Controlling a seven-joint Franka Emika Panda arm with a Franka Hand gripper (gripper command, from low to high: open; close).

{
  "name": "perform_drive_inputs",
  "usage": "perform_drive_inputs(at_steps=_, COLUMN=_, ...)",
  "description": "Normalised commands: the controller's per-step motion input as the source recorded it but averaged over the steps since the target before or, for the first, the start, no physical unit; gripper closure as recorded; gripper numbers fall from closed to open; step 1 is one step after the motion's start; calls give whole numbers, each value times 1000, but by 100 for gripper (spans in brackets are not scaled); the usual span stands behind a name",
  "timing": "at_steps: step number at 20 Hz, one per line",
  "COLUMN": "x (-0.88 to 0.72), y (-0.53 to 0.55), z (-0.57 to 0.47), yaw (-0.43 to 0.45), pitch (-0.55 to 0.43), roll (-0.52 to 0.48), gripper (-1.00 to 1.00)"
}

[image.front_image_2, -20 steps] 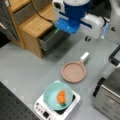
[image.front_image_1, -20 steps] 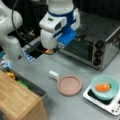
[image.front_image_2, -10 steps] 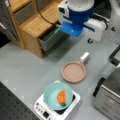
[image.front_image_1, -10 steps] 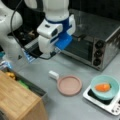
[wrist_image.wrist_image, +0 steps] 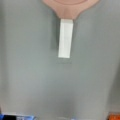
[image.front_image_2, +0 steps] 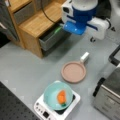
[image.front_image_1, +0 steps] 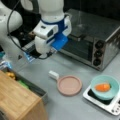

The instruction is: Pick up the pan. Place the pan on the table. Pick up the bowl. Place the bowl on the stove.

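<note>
The dusty-pink pan (image.front_image_1: 69,85) (image.front_image_2: 73,72) lies flat on the grey table (image.front_image_1: 72,107) (image.front_image_2: 27,67), its white handle (image.front_image_1: 53,74) (image.front_image_2: 84,57) (wrist_image.wrist_image: 65,38) pointing toward the arm. On the white stove (image.front_image_1: 100,102) (image.front_image_2: 71,106) sits the light teal bowl (image.front_image_1: 104,87) (image.front_image_2: 58,95), with an orange thing inside it. My gripper (image.front_image_1: 41,54) hangs high above the table, behind the pan's handle, touching nothing. In the wrist view the pan's rim (wrist_image.wrist_image: 70,7) and handle lie at the top, with bare table below them.
A steel toaster oven (image.front_image_1: 97,42) (image.front_image_2: 110,97) stands at a front view's right. A wooden cabinet (image.front_image_1: 17,100) (image.front_image_2: 37,22) with an open drawer (image.front_image_1: 35,88) (image.front_image_2: 51,37) stands beside the arm.
The arm has shifted only slightly above the table. Pan and bowl have stayed where they were.
</note>
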Motion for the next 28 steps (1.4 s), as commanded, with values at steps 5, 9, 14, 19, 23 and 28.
perform_drive_inputs(at_steps=5, x=-285, y=47, z=-218, yaw=136, pitch=-232, roll=-16, gripper=-100)
perform_drive_inputs(at_steps=9, x=-194, y=54, z=-277, yaw=122, pitch=-234, roll=-4, gripper=-100)
perform_drive_inputs(at_steps=14, x=-132, y=47, z=-257, yaw=121, pitch=-216, roll=-1, gripper=-100)
perform_drive_inputs(at_steps=19, x=-105, y=36, z=-216, yaw=121, pitch=-175, roll=6, gripper=-100)
perform_drive_inputs(at_steps=23, x=-144, y=31, z=-166, yaw=117, pitch=-109, roll=-19, gripper=-100)
perform_drive_inputs(at_steps=28, x=-153, y=30, z=-165, yaw=111, pitch=-112, roll=-16, gripper=-100)
